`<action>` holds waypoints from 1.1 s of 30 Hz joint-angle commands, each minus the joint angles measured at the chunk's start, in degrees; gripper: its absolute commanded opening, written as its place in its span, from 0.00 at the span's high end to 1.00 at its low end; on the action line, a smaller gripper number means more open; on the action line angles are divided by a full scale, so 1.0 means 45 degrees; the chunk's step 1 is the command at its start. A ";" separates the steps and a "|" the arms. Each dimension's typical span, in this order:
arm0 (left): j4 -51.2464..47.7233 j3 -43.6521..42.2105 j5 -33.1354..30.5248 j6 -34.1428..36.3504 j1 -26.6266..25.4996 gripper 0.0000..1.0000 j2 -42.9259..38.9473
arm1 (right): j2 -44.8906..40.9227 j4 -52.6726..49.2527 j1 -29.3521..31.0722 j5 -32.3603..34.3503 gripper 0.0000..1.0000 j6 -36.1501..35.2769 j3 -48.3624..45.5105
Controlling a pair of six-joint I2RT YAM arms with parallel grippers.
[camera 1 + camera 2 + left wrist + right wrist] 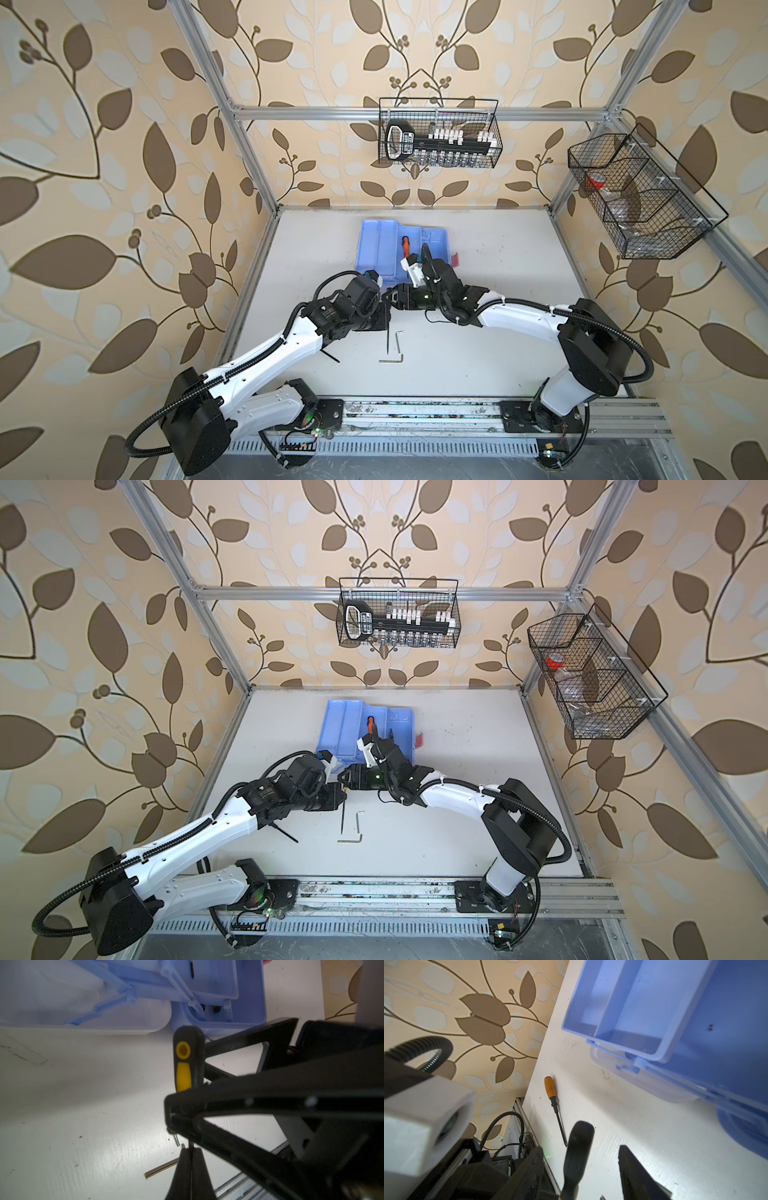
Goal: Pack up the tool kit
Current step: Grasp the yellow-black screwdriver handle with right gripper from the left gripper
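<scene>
At the back of the worktop (498, 316) the tool kit (376, 245) lies open, with one orange screwdriver (404, 246) already in its tray. I have the left tool (190, 1155) clamped on the yellow-black screwdriver (184, 1059); the right tool (580, 1157) stands apart around its handle. Left to pack, I judge: that one, a second orange screwdriver (549, 1087) and two hex keys (399, 341). Both arms crowd the tool kit's front; the wall baskets (438, 133) hang well clear.
</scene>
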 commanded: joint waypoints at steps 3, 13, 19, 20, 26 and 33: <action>0.0173 0.0539 0.0341 0.0180 -0.0130 1.00 -0.0055 | 0.0557 -0.0401 0.0076 0.0222 0.48 -0.0266 0.1057; 0.0078 0.0761 0.0461 0.0155 -0.0133 1.00 -0.0249 | 0.1007 -0.0961 0.0076 0.0403 0.83 -0.0588 0.1898; -0.0122 0.1088 0.0463 0.0043 -0.0133 1.00 -0.0296 | 0.0831 -0.1390 0.0002 0.0722 0.96 -0.0822 0.1886; -0.0151 0.1156 0.0451 0.0000 -0.0111 1.00 -0.0325 | 0.0779 -0.1452 -0.0025 0.0761 0.98 -0.0851 0.1895; -0.0036 0.1623 -0.0114 -0.0131 -0.0110 0.10 -0.0926 | 0.0562 -0.2080 -0.0673 0.0884 1.00 -0.1178 0.2300; -0.0297 0.3204 -0.1343 0.0108 -0.0076 0.01 -0.1346 | 0.1286 -0.4086 -0.1894 0.1965 1.00 -0.2587 0.4940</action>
